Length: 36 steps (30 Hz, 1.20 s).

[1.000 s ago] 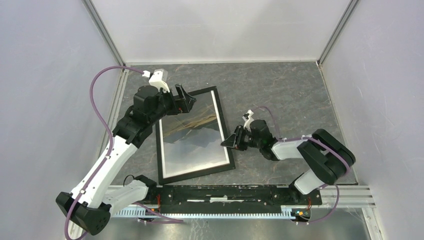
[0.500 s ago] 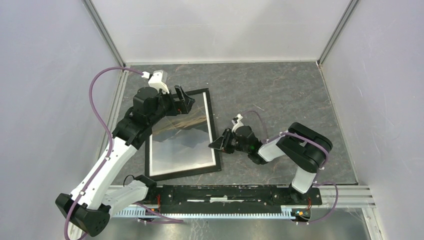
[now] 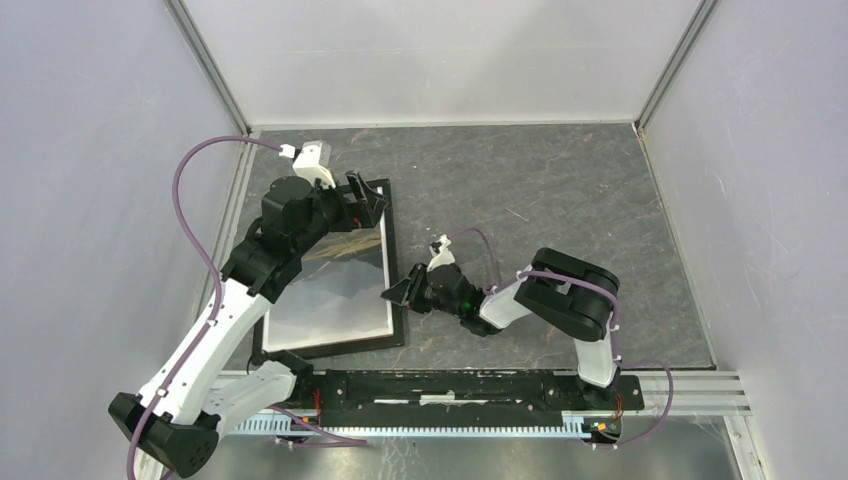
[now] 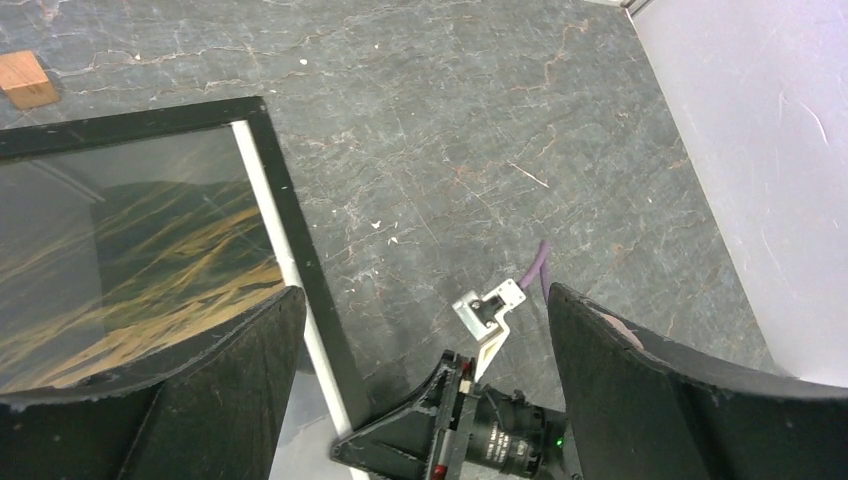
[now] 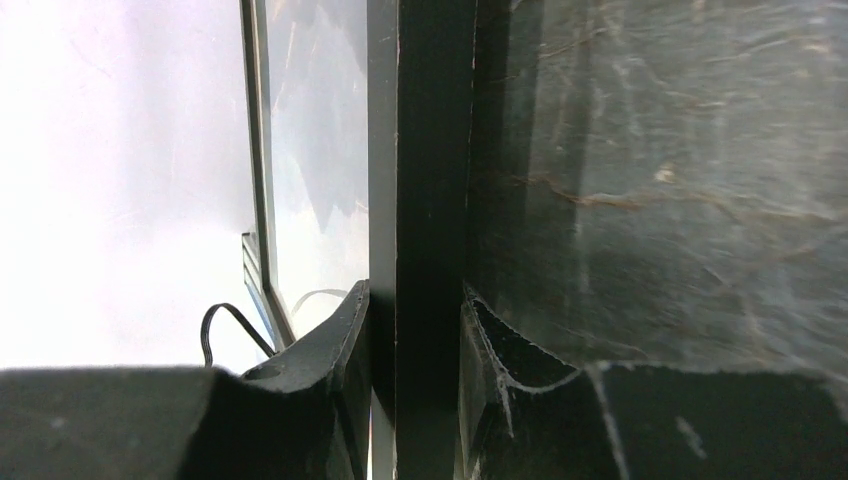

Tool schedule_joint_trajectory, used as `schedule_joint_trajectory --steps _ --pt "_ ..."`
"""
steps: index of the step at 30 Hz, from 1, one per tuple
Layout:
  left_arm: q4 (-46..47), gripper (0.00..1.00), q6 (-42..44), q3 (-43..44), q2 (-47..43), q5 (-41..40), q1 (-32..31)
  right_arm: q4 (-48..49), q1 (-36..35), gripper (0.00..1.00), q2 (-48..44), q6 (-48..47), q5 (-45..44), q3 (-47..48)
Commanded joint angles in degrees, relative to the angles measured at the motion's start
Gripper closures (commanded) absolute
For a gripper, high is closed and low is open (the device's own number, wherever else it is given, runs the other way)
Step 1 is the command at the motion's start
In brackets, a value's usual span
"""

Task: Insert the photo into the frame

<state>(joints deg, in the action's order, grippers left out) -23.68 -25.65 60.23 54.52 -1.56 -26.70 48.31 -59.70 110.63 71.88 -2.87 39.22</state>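
The frame [image 3: 391, 250] is black with narrow rails and lies flat at the left of the table, glossy pane up. Behind the pane I see the photo [image 3: 335, 295], a grey and ochre picture with a white border. My right gripper [image 3: 397, 296] reaches in low from the right and is shut on the frame's right rail [image 5: 420, 180], one finger [image 5: 340, 340] over the pane side and the other on the outer side. My left gripper [image 3: 366, 199] hovers open above the frame's far right corner, holding nothing. From the left wrist I see the rail [image 4: 290, 250] and the right gripper [image 4: 400, 440] below.
A small wooden block [image 4: 25, 80] lies on the table beyond the frame's far edge. White enclosure walls [image 3: 120, 150] close in on the left, back and right. A black mounting rail [image 3: 450, 385] runs along the near edge.
The right gripper has dragged the frame leftward across the table, turning it squarer to the table's near edge. The left gripper has stayed open over the far corner.
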Motion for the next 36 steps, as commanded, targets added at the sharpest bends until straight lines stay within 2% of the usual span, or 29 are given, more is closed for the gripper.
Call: schedule_joint_trajectory --steps 1,7,12,13,18,21,25,30,33,36 --pt "2.8 0.05 1.6 -0.4 -1.4 -0.5 0.3 -1.6 -2.1 0.86 2.1 -5.5 -5.6 4.2" --pt "2.9 0.05 1.3 -0.5 -1.4 0.0 0.4 -8.4 -4.9 0.58 2.7 -7.4 -9.6 8.7" --pt "2.9 0.05 1.4 -0.6 -1.3 -0.6 0.3 -13.5 -5.1 0.17 0.1 -10.7 -11.5 8.9" --pt "2.9 0.05 1.4 -0.6 -1.3 -0.6 0.4 -13.5 -5.1 0.11 -0.8 -11.8 -12.0 8.4" --pt "2.9 0.05 1.7 -0.8 -0.7 -0.8 0.7 -16.5 -5.2 0.02 -8.3 -17.3 -15.2 5.4" --pt "3.6 0.05 1.9 -1.2 -0.4 -0.3 0.7 -19.7 -5.2 0.02 -14.3 -24.7 -16.6 4.1" --pt "5.4 0.05 1.8 -1.9 -0.1 1.3 0.7 -18.0 -5.2 0.02 -24.9 -33.6 -17.8 -2.7" --pt "7.0 0.04 2.6 -2.6 -0.3 4.3 0.7 -30.9 -5.1 0.02 -39.8 -42.6 -24.2 -4.6" --pt "7.7 0.03 2.0 -2.7 -1.1 4.9 0.4 -37.2 -5.1 0.02 -47.9 -49.0 -23.0 -3.9" --pt "7.6 0.02 -2.3 -1.5 -2.5 7.2 0.4 -45.5 -5.2 0.02 -54.8 -53.8 -22.5 -1.3"
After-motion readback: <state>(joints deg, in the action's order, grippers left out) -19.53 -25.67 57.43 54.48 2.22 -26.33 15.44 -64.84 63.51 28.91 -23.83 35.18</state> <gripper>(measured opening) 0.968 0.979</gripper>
